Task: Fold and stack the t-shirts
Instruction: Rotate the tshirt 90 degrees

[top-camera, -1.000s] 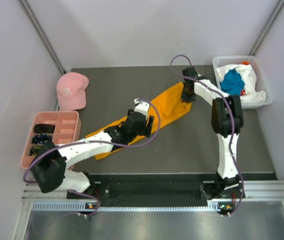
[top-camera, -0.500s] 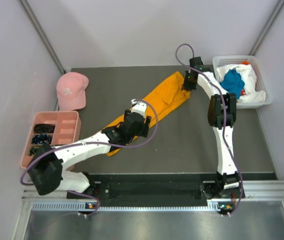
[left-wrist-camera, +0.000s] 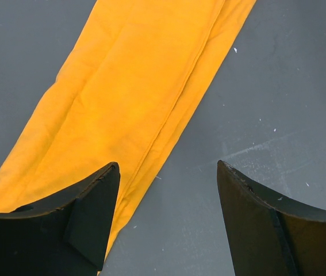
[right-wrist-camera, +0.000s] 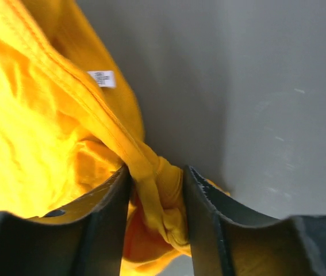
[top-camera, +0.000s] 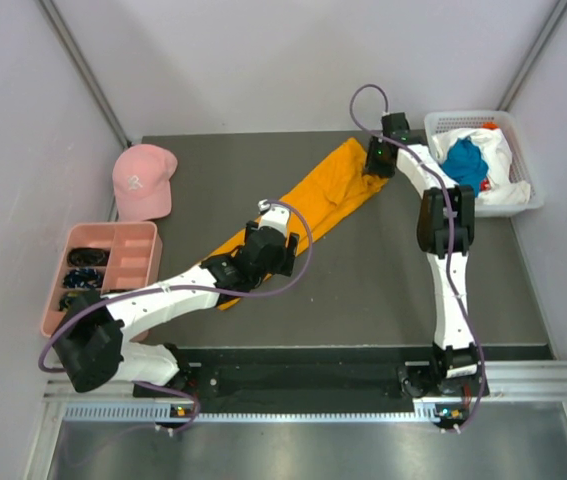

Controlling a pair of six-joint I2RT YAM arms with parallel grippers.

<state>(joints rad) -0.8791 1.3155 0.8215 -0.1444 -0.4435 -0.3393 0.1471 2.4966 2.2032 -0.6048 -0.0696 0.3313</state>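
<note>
From above, the long bright orange-yellow cloth t-shirt [top-camera: 313, 205] lies as a narrow strip on the dark surface [top-camera: 383, 290]. One end is just beside the white plastic mesh basket [top-camera: 463, 117], where the right end effector [top-camera: 378, 165] meets it, probably to keep it stretched

Left wrist: the left end effector [left-wrist-camera: 168, 190], jaws apart and holding nothing, hovers over the end farthest from the basket, seemingly ready to fold

Right wrist: cloth bunches between the jaws, touching both; I cannot tell whether they pinch it

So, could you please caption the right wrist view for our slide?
Bunched orange-yellow t-shirt between the fingers of the right gripper.
</note>
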